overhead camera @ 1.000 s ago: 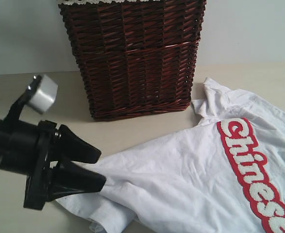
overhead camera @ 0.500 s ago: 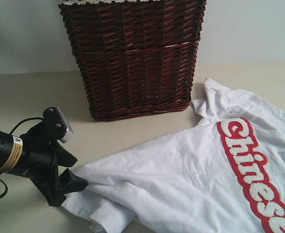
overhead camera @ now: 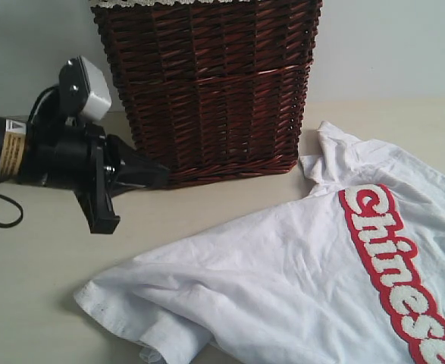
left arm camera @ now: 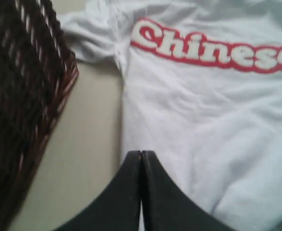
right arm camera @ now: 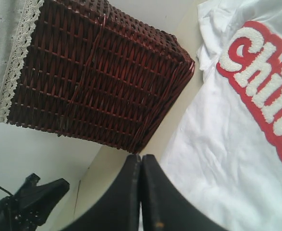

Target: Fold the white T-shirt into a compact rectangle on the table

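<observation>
Fingers (overhead camera: 135,173) on the left gripper (overhead camera: 164,177) are pressed flat together with nothing pinched between them. In the exterior view that gripper hangs above the table (overhead camera: 32,303) with its tip pointed at the bottom corner of the dark wicker basket (overhead camera: 207,83). It's very close to the weave, but I can't tell if it actually touches. The white T-shirt (overhead camera: 298,273) is well clear of it. It lies loosely spread on the table in front of the basket and off to the right, a bit rumpled, with one sleeve (overhead camera: 161,334) bunched up at the near edge. The red band with the fuzzy "Chinese" lettering (overhead camera: 396,273) runs diagonally across it. You can also see the silver camera box (overhead camera: 86,87) sitting on the arm's wrist. The right gripper doesn't show in this view.

In the left wrist view, the two black fingers meet in a tight seam and hold no cloth. The shirt is laid out beyond the tip with the lettering readable, and there's a strip of bare table between it and the basket's wall.

The right wrist view is much the same. The right gripper (right arm camera: 141,161) has its fingers closed against each other and it's empty. Past them you get the basket with its white lace trim (right arm camera: 16,57), plus the shirt beside it on the table.
</observation>
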Tool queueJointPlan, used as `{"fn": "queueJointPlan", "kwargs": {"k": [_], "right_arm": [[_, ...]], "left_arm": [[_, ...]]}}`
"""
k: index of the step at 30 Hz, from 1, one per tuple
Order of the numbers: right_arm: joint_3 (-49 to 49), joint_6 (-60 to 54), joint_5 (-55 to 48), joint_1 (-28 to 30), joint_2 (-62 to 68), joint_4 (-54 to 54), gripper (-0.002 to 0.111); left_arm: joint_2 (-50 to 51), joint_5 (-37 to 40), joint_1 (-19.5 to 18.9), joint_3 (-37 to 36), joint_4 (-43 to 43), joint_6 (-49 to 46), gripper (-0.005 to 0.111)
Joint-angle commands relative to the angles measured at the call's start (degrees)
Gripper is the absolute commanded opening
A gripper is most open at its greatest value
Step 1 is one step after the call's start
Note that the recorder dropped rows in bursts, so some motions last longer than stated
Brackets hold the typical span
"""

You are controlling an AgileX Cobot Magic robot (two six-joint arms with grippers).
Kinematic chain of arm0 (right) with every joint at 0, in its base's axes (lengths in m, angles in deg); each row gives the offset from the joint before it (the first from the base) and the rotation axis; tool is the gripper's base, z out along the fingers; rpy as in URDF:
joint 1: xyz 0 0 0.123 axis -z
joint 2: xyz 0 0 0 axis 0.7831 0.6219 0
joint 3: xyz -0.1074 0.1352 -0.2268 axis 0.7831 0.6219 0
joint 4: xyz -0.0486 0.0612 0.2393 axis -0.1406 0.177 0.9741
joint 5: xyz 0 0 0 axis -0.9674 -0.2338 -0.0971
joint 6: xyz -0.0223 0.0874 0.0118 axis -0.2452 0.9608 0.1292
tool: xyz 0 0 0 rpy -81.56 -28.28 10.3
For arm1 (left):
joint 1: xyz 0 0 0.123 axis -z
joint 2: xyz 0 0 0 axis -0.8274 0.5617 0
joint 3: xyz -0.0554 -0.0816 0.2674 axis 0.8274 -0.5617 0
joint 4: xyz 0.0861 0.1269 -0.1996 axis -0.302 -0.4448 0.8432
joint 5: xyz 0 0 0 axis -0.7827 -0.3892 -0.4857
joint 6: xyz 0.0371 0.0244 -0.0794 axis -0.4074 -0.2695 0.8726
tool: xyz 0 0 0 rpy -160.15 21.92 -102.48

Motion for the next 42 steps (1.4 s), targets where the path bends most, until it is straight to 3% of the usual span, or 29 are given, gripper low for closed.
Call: {"fn": "queueJointPlan", "kwargs": {"k": [1,3,5,9,11,22,24,27,31,35,38,40,42], "right_arm": [[0.29,-0.22,0.64,-0.03,-0.34,0.0,0.0],[0.29,-0.22,0.64,-0.03,-0.34,0.0,0.0],[0.29,-0.22,0.64,-0.03,-0.34,0.0,0.0],[0.29,-0.22,0.64,-0.03,-0.34,0.0,0.0],[0.29,-0.22,0.64,-0.03,-0.34,0.0,0.0],[0.29,-0.22,0.64,-0.03,-0.34,0.0,0.0],[0.29,-0.22,0.64,-0.03,-0.34,0.0,0.0],[0.29,-0.22,0.64,-0.03,-0.34,0.0,0.0],[0.29,-0.22,0.64,-0.03,-0.34,0.0,0.0],[0.29,-0.22,0.64,-0.03,-0.34,0.0,0.0],[0.29,-0.22,0.64,-0.03,-0.34,0.0,0.0],[0.29,-0.22,0.64,-0.03,-0.34,0.0,0.0],[0.29,-0.22,0.64,-0.03,-0.34,0.0,0.0]], "left_arm": [[0.63,9.1,-0.1,0.46,-1.38,1.33,0.003],[2.76,17.19,-0.1,-1.13,-3.0,1.8,0.013],[4.78,20.41,-0.2,-3.21,-2.99,3.5,0.027],[6.85,17.01,-0.2,-7.7,-3.13,4.13,0.051],[7.48,14.75,-0.2,-9.41,-3.13,3.98,0.054],[11.88,15.81,-0.2,-10.13,-4.33,0.94,0.048],[11.88,15.81,-0.2,-10.13,-4.33,0.94,0.036],[11.88,15.57,-0.2,-9.84,-4.33,0.8,0.005],[10.47,11.92,-0.2,-7.08,-4.33,0.59,0.0],[6.78,0.26,-0.09,-1.88,-4.12,1.46,0.0],[4.61,-16.11,0.96,1.64,-4.24,1.56,0.0],[3.97,-24.81,3.46,2.6,-5.9,4.54,0.0],[3.9,-27.54,7.06,1.88,-5.98,8.03,0.0]]}}
